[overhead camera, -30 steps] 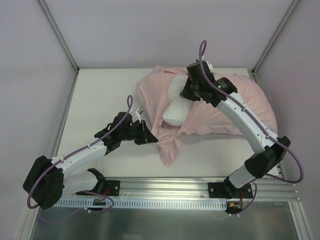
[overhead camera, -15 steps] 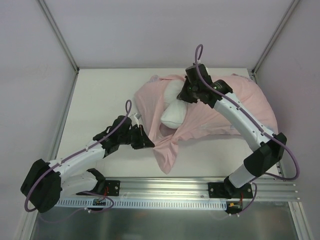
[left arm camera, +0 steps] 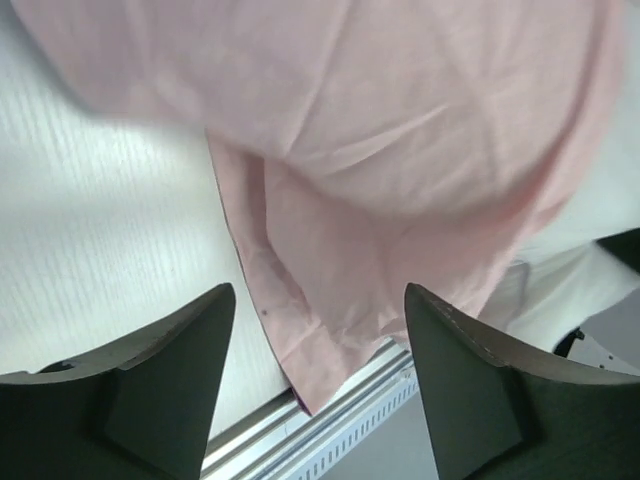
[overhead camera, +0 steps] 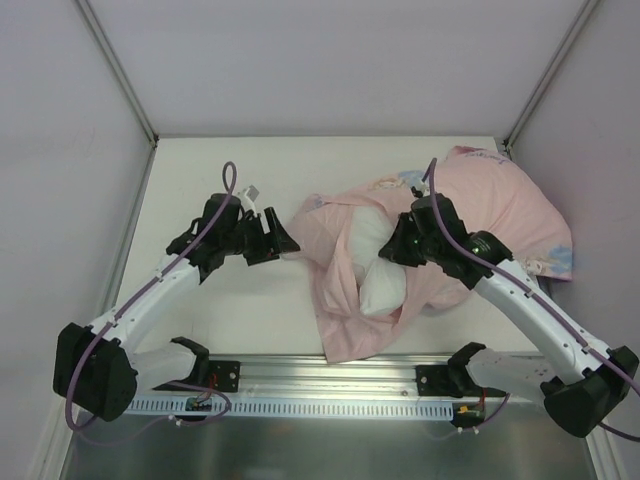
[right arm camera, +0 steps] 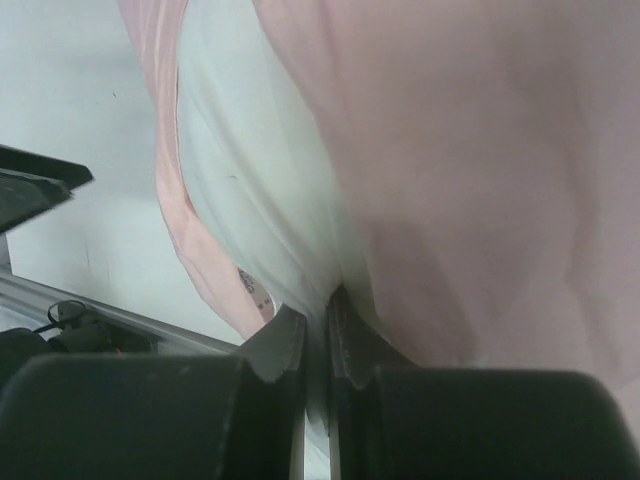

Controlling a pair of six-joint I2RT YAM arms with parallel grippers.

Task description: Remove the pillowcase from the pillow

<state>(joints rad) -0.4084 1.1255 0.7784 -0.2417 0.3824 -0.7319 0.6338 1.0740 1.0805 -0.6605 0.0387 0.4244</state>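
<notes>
Now the left gripper [overhead camera: 284, 240] hangs open just left of the case [overhead camera: 500, 205], which lies mid-table. The right gripper [overhead camera: 393, 250] is clamped on the half-bared pillow [overhead camera: 381, 288]. The left should pinch the case's hem deeply, then the right should draw the pillow nearward slowly.

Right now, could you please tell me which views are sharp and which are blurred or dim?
Top external view: evenly lit and sharp, with soft shadows under the pillowcase. Left wrist view: the fabric nearest the lens is blurred along the top, and the open left pincer is dark. Right wrist view: a soft close-up; the right pincer is an underexposed silhouette against the pillow.
</notes>
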